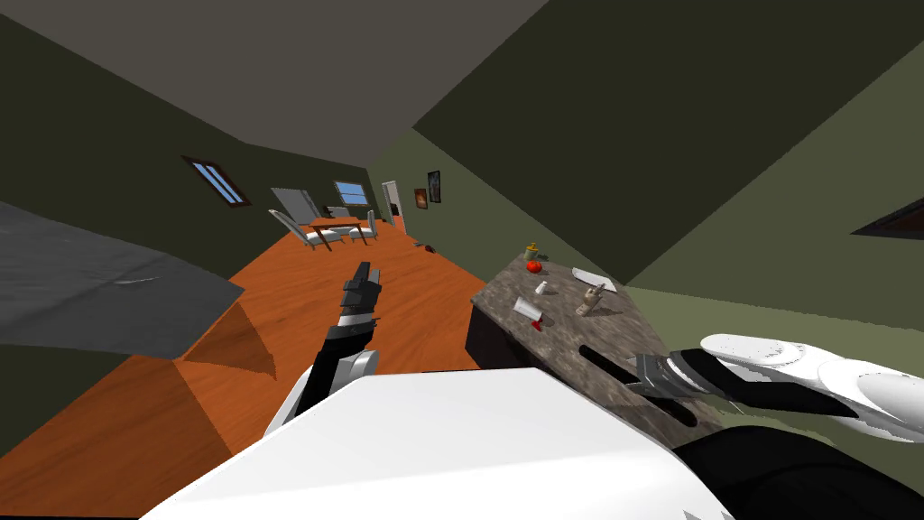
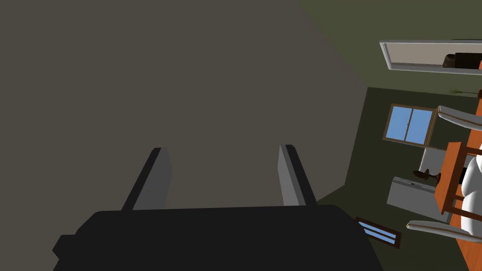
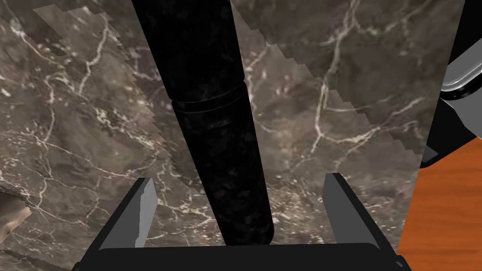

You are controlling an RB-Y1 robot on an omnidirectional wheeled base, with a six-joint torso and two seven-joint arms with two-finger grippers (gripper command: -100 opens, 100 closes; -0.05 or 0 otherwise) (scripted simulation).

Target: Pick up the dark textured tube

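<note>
Your right gripper (image 3: 238,179) hangs over dark tube (image 3: 212,117) on near end of marbled counter (image 1: 559,325). Fingers wide open, holding nothing, one on each side of tube, neither touching it. Tube lies flat, long axis far-left to near-right, crossing line between fingers squarely, so closing should pinch its width. You likely need to lower first. Right arm is nearer. Left gripper (image 2: 223,148) well apart over floor, fingers open, empty.
</note>
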